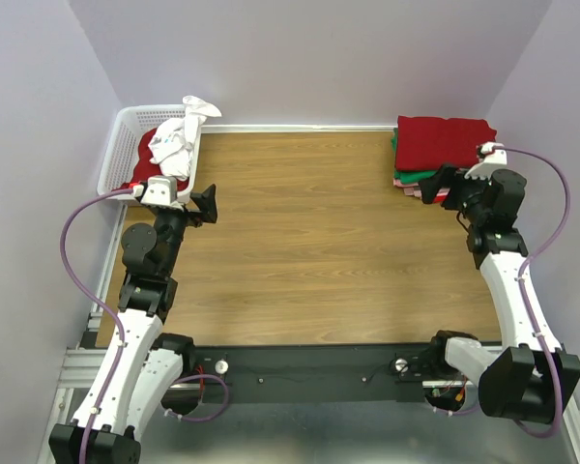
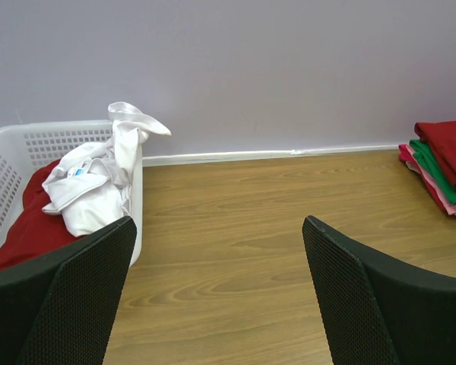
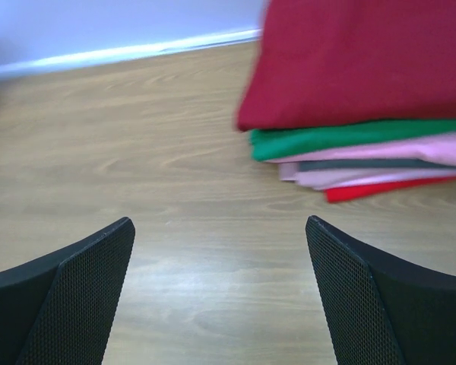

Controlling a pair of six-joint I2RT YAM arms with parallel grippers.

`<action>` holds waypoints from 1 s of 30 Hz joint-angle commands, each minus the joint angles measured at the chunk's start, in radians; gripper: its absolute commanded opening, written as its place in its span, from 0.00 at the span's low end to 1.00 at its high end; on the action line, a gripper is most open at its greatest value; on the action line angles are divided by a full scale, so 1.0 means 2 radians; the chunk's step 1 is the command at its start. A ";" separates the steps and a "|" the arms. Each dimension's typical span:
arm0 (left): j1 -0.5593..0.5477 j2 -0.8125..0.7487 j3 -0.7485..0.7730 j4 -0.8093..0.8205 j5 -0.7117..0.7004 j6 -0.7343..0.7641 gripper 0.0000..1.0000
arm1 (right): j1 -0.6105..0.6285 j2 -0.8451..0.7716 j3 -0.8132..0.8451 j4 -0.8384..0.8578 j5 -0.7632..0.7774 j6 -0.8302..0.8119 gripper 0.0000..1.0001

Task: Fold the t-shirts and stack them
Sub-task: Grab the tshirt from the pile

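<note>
A crumpled white t-shirt (image 1: 179, 137) with a small blue neck label lies on a red t-shirt (image 1: 145, 153) in the white lattice basket (image 1: 118, 155) at the back left; both show in the left wrist view, white (image 2: 99, 186) over red (image 2: 34, 224). A stack of folded t-shirts (image 1: 440, 145), dark red on top, then green and pink, sits at the back right and shows in the right wrist view (image 3: 361, 91). My left gripper (image 1: 210, 203) is open and empty beside the basket. My right gripper (image 1: 433, 186) is open and empty just in front of the stack.
The wooden table (image 1: 309, 242) is walled on three sides by pale purple panels. The arms' bases and a black rail (image 1: 309, 367) run along the near edge. Purple cables loop beside each arm.
</note>
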 commanded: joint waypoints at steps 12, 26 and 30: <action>0.014 0.098 0.116 -0.013 -0.024 -0.028 0.98 | -0.004 -0.005 -0.024 -0.035 -0.266 -0.174 1.00; 0.110 0.532 0.483 -0.156 0.067 -0.103 0.73 | -0.004 0.012 -0.026 -0.047 -0.275 -0.176 1.00; 0.117 0.655 0.608 -0.206 0.070 -0.098 0.65 | -0.004 0.018 -0.022 -0.051 -0.278 -0.176 1.00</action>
